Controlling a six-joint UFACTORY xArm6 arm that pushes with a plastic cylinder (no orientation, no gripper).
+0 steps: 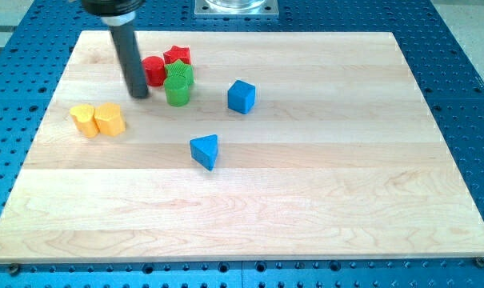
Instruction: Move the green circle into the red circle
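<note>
The green circle [178,91] stands on the wooden board toward the view's upper left, just right of and below the red circle [154,70]; the two look to be touching or nearly so. A green star-shaped block [180,74] sits right above the green circle, and a red star-shaped block [177,55] is behind it. My tip [140,95] rests on the board just left of the green circle and below the red circle. The rod rises from it toward the view's top left.
Two yellow blocks [84,119] [110,118] sit side by side at the view's left. A blue cube [242,96] lies right of the green circle. A blue triangle [205,150] lies near the board's middle. The board [306,200] rests on a blue perforated table.
</note>
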